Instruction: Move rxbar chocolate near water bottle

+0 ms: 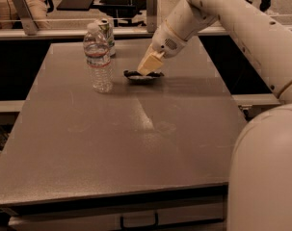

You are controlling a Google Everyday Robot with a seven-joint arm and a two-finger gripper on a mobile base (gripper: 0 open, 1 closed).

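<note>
Cream-coloured fingers (151, 60) of the gripper (146, 70) were opening, letting go of the rxbar chocolate (143, 75). They pointed steeply down, and their tips met the top face of the bar about midway along its length.

The bar was a dark, flat wrapper lying roughly level, just beside the water bottle (98, 59) on that bottle's right as the camera saw it. A clear gap of bare surface separated the two. The bar sat at the level of the bottle's base. Whether its underside pressed on the grey worktop (136, 143) or hung just clear of it could not be determined, as a dark shadow lay directly beneath.

From the fingers, a white wrist housing with a perforated patch (170, 43) rose away from the bottle, up and to the right. It joined the white arm (242, 28), which ran on towards the upper right edge of the view. The robot's rounded white body (266, 177) filled the lower right corner, well apart from the bottle.

The water bottle stood upright with its white cap on and its pale label band at mid-height. A green-and-white can (107, 32) stood directly behind it, partly hidden by the bottle's shoulder. Beyond the bottle, a metal rail with upright posts (152, 8) crossed the back of the scene.
</note>
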